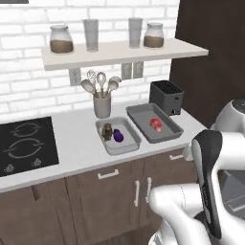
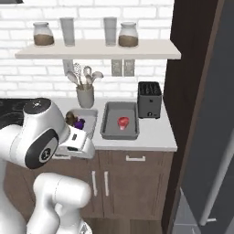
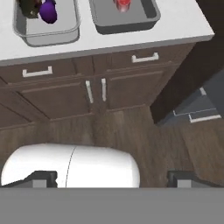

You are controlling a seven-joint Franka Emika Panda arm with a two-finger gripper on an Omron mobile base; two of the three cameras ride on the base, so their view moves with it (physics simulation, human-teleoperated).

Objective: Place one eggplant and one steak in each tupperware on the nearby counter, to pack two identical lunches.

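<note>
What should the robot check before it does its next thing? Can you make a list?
1. Light grey tray has a purple eggplant and a brown steak: ok.
2. Darker tray has the pink-red steak: ok.
3. Darker tray has an eggplant: not ok, none inside.
4. Where the second eggplant is: cannot tell.
5. Gripper empty: ok, nothing between its tips.
6. Gripper near the counter: not ok, it is held higher than the counter top, back from its front edge.

light tupperware [image 1: 125, 146]: purple eggplant [image 1: 118, 137], brown steak [image 1: 107, 130] | dark tupperware [image 1: 168, 131]: pink-red steak [image 1: 156, 124]

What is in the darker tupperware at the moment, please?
Only the pink-red steak lies in the darker tupperware; no eggplant is with it.
</note>
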